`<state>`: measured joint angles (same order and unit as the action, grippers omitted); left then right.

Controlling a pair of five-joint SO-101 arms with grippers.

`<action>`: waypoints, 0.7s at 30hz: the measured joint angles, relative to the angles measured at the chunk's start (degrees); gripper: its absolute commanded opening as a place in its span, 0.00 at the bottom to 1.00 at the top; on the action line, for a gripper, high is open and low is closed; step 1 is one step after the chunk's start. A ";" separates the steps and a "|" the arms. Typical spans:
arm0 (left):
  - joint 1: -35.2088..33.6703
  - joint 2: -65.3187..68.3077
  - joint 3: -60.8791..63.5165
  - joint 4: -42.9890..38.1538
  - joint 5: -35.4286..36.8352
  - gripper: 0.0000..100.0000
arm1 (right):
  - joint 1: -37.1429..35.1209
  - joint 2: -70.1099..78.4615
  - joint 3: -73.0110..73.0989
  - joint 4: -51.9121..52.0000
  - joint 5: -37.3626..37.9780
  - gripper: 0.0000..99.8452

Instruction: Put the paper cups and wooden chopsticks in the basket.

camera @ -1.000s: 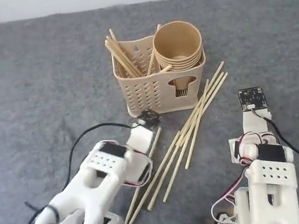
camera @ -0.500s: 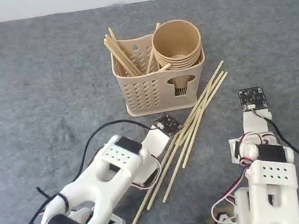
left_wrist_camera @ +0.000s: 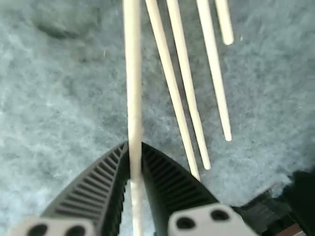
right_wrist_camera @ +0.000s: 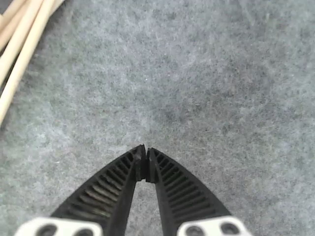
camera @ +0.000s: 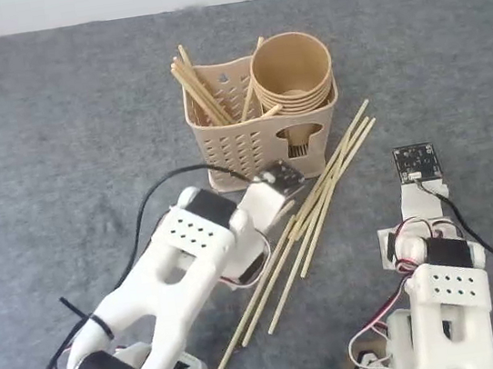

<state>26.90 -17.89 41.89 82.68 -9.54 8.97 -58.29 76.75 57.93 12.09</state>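
Loose chopsticks (camera: 319,206) lie beside the basket (camera: 242,153) holding cups (camera: 303,98).

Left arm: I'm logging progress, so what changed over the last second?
The left gripper swung forward and rightward over the loose chopsticks, toward the basket; its fingers now clamp one chopstick. The right gripper, basket and paper cups stayed put.

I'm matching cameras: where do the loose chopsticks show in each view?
High view: loose chopsticks lie diagonally beside the basket.
Left wrist view: side by side beyond the left gripper, which grips one chopstick.
Right wrist view: ends ahead of the right gripper, off to one side.
Shared landmark: grey mat.
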 measured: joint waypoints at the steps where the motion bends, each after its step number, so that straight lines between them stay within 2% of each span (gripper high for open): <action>1: 0.18 0.00 -1.67 1.49 0.00 0.01 | 0.00 0.00 0.00 0.00 0.00 0.01; 5: 2.81 -0.18 -8.70 8.35 0.00 0.01 | 0.00 0.00 0.00 0.00 0.00 0.01; 9: 8.44 -6.24 -13.19 12.84 0.00 0.01 | 0.00 0.00 0.00 0.00 0.00 0.01; 12: 11.25 -13.54 -15.38 13.54 1.93 0.01 | 0.00 0.00 0.00 0.00 0.00 0.01; 18: 12.04 -25.76 -18.29 13.89 5.54 0.01 | 0.00 0.00 0.00 0.00 0.00 0.01; 21: 12.04 -30.33 -18.55 10.11 5.80 0.01 | 0.00 0.00 0.00 0.00 0.00 0.01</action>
<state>38.95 -48.22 23.34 92.79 -3.74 8.97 -58.29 76.75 57.93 12.09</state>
